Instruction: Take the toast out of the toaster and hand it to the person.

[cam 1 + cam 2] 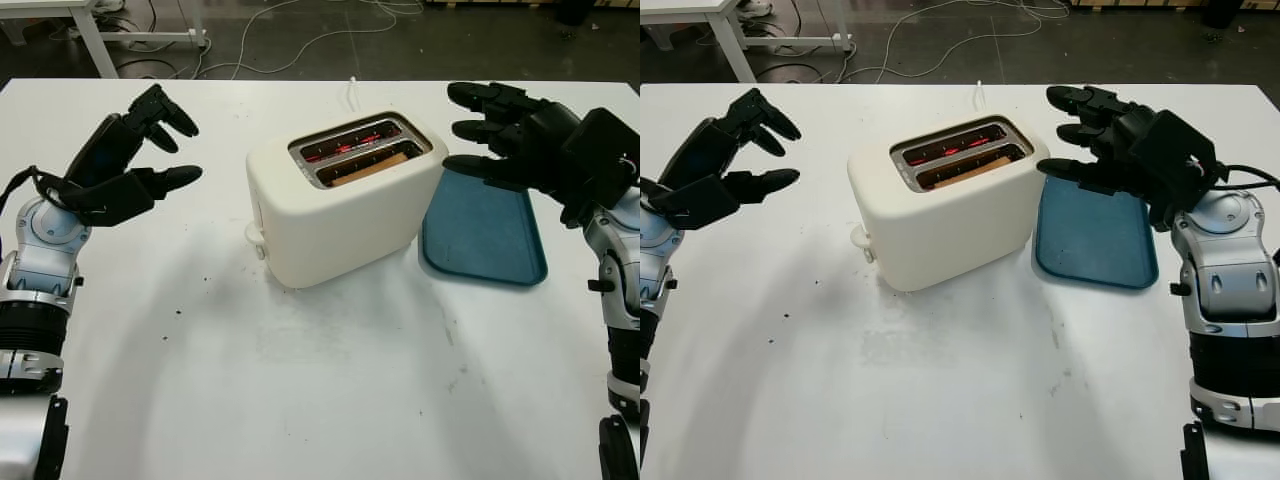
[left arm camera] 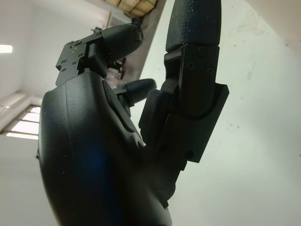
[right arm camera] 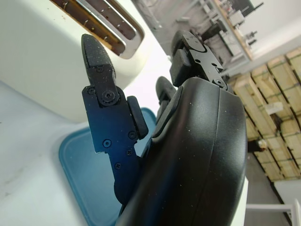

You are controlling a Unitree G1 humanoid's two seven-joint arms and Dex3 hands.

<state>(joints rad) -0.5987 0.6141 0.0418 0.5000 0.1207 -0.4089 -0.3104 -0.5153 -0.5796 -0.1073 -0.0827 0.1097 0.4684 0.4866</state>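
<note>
The left hand (image 1: 135,160) hangs open above the bench (image 1: 300,380), well to the left of the toaster (image 1: 340,200), holding nothing. The cream toaster stands mid-bench, its two slots running roughly left to right with a slight slant. The toast (image 1: 368,166) sits low in the nearer slot, its brown top edge lying along that same axis. To the right, the right hand (image 1: 500,135) hovers open above a blue tray (image 1: 490,240), just beside the toaster's end. It is the nearer hand, with the toast to its left and slightly below.
</note>
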